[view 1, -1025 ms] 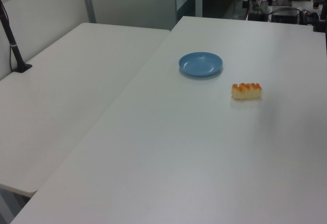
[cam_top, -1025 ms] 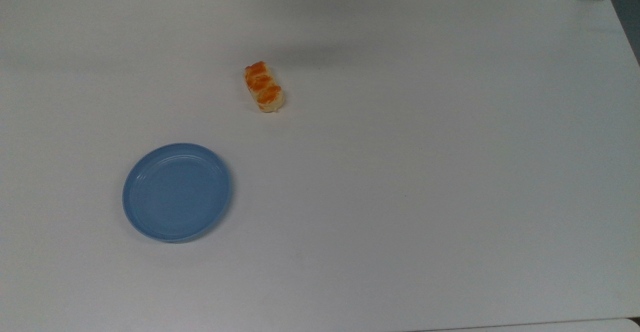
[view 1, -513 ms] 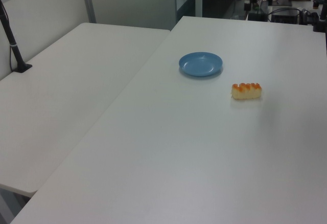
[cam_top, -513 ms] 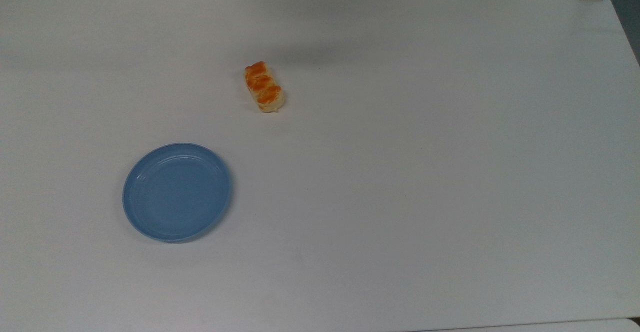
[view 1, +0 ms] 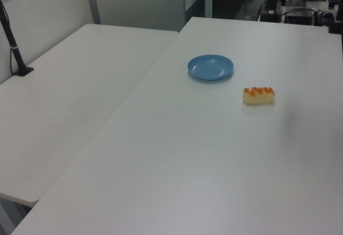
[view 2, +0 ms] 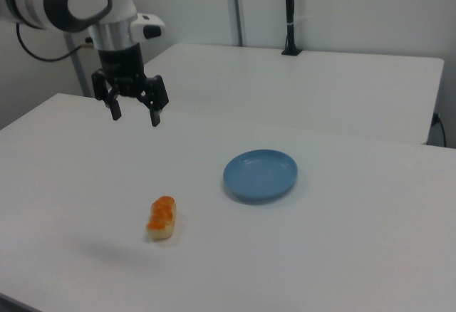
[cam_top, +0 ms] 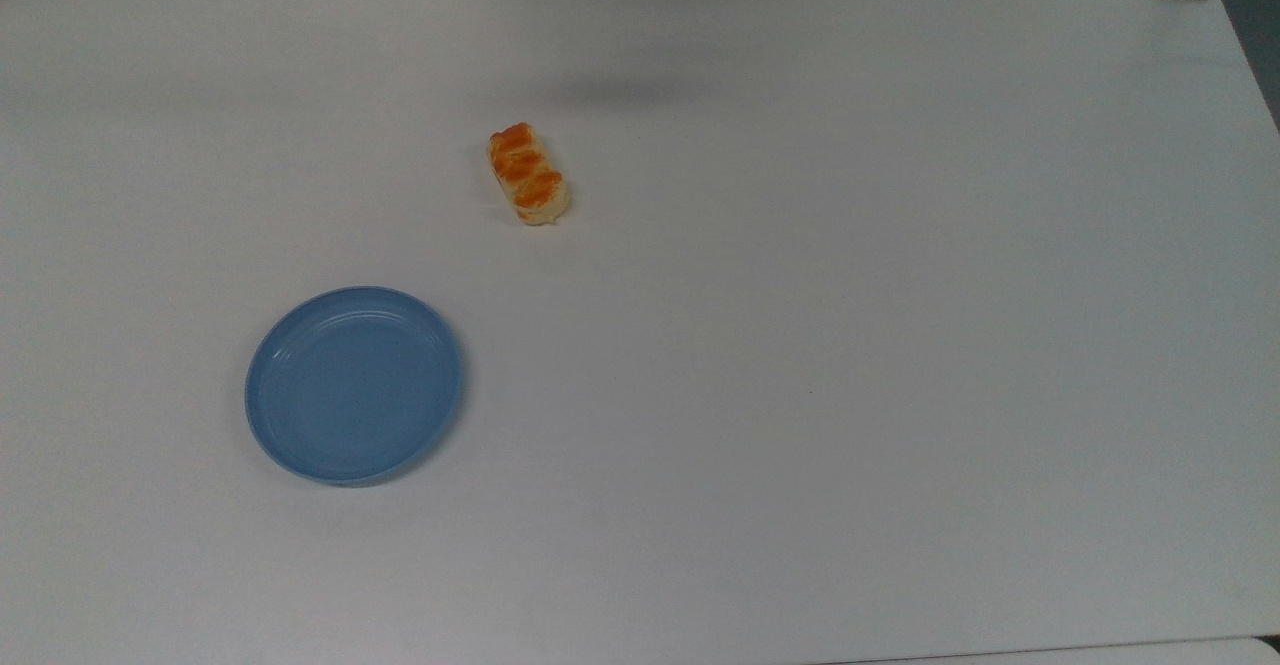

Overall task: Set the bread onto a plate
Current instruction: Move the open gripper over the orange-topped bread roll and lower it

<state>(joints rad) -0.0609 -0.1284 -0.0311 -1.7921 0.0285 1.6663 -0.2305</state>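
On the white surface [cam_top: 800, 345] in the top view, the small oblong pale-yellow bread with orange-brown glazed humps [cam_top: 528, 174] lies well apart from the round light-blue plastic plate [cam_top: 354, 384], both unmoved from a second ago; only a faint shadow above the bread has shifted. Left view: bread [view 1: 259, 95] and plate [view 1: 210, 67] are likewise unchanged. Right view: the black jaws of the gripper [view 2: 135, 115] hang spread and empty, high above the bread [view 2: 162, 217]. Descent and grasp remain, I judge.
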